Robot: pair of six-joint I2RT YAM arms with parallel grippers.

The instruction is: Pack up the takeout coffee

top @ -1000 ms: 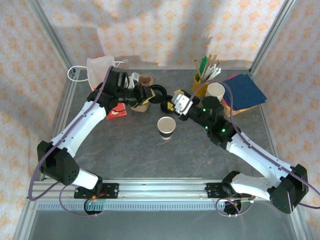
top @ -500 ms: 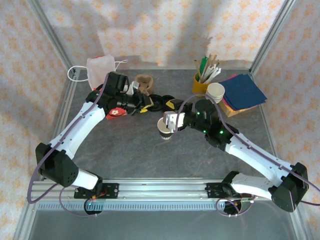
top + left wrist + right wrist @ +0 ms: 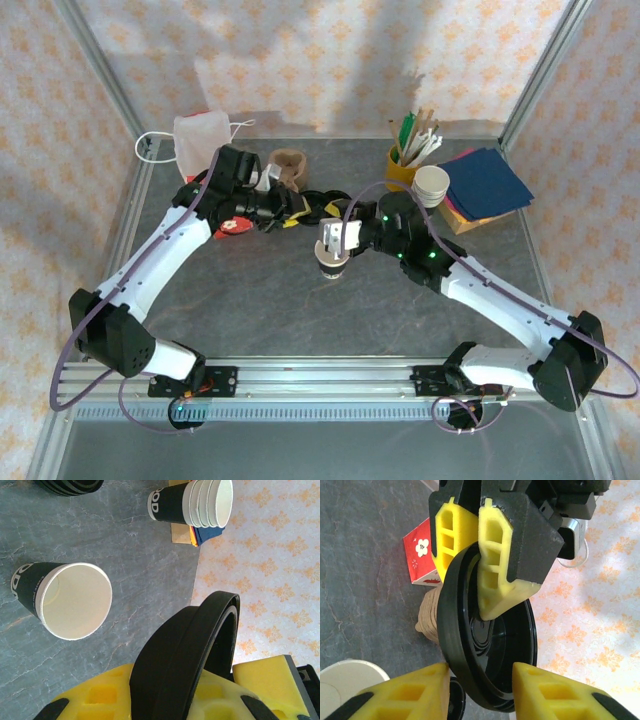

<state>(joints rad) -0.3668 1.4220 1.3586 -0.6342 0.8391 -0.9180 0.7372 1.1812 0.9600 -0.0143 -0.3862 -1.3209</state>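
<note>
- While the left gripper (image 3: 470, 580) pinches the black lid (image 3: 490, 645) on edge, jaws drawn narrow across its rim, we see little plastic under the pads. A nudge could twist it loose, and a round lid dropped on edge would likely roll across the table (image 3: 260, 300).
- Our right gripper (image 3: 480, 666) faces that lid with its jaws partly apart and nothing clamped. The lid's lower rim shows in the gap, though we cannot tell whether it sits between the pads or beyond them. Closing off-centre could lever the lid against the left grip.
- Both sets of fingers are near each other, so we judge a finger-to-finger bump the likeliest fault in a handover.
- The cup (image 3: 75, 600) stands upright and open mid-table, and from above the right wrist hangs over it. Empty and light, it would tip if that arm dips.
- The lid stands upright while the cup's mouth faces up. Unless we turn it flat, it may seat crooked or dent the rim.
- A stack of cups (image 3: 200, 502) stands further off. We must not cap that instead.
</note>
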